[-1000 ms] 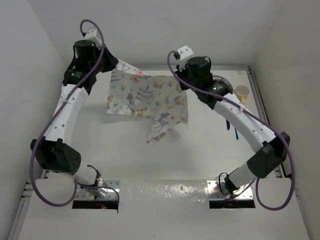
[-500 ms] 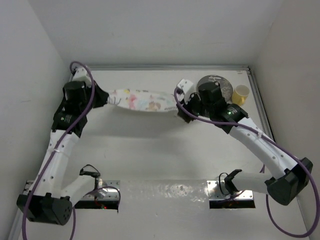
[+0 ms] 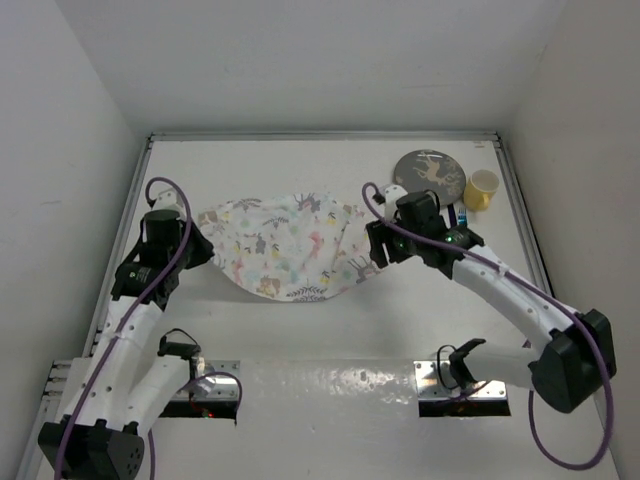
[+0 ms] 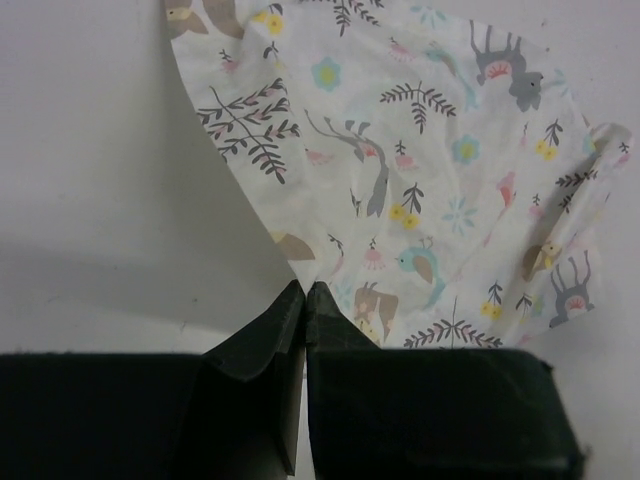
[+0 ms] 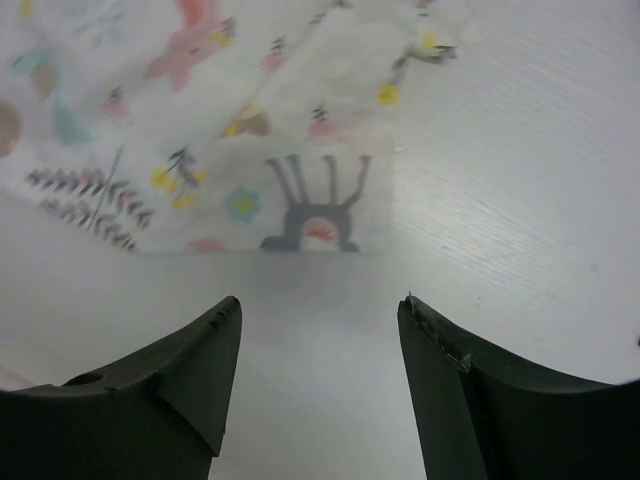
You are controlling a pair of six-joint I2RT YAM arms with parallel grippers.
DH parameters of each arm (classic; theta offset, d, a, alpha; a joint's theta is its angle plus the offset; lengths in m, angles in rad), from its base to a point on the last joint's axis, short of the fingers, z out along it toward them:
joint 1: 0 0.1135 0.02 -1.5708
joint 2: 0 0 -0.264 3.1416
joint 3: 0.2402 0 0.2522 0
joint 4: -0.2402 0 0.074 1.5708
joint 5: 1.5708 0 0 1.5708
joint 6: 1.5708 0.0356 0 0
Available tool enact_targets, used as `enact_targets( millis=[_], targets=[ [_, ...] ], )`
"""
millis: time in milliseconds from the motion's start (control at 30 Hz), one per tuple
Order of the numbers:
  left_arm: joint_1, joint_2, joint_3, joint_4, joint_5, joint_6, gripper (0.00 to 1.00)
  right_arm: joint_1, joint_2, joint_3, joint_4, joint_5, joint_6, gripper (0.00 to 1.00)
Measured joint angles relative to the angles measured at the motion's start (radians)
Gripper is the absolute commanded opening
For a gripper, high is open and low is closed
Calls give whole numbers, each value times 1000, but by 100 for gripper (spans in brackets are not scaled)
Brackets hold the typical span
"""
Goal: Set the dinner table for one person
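Presently, my left claw [image 4: 305, 300] is clenched on one corner of the printed cloth [image 3: 285, 245]. The cloth lies rumpled on the white table [image 3: 300, 165], between my two arms. My right claw [image 5: 320, 310] is released, jaws spread wide, and the cloth's other end (animal print up) lies flat just ahead of it. A dark plate [image 3: 430, 170] and a yellow cup [image 3: 483, 187] sit just beside each other at the table's far right corner.

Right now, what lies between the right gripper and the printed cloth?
Only bare dinner table: the right wrist view shows the open right gripper short of the printed cloth.
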Motion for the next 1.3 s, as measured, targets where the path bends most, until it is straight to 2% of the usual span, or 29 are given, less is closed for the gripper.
enact_targets(
  millis=[133,200,333,433,633,800,933,1000,1033,1067,1200,1300],
  targets=[
    [0,32,4,3,-2,-12,0,-142,145,15,72,2,99,65],
    [0,50,7,7,0,-12,0,-174,232,28,85,-10,129,65],
    [0,66,17,9,4,-12,0,-175,371,34,117,-45,164,68],
    [0,64,24,11,5,-13,0,-164,415,34,134,-43,179,68],
    [0,63,24,17,9,-21,0,-107,480,34,157,55,203,67],
    [0,63,24,18,13,-28,0,-83,525,16,175,109,233,63],
    [0,63,24,19,13,-30,0,-84,531,10,192,151,249,54],
    [0,63,24,20,13,-30,0,-83,533,9,199,157,257,38],
    [0,63,24,21,13,-30,0,-83,534,9,204,159,262,38],
    [0,64,25,22,13,-30,0,-83,534,7,212,159,269,25],
    [0,66,35,22,13,-30,0,-80,533,1,231,158,281,0],
    [0,66,49,22,13,-30,0,-79,511,-18,228,170,283,0]
  ],
)
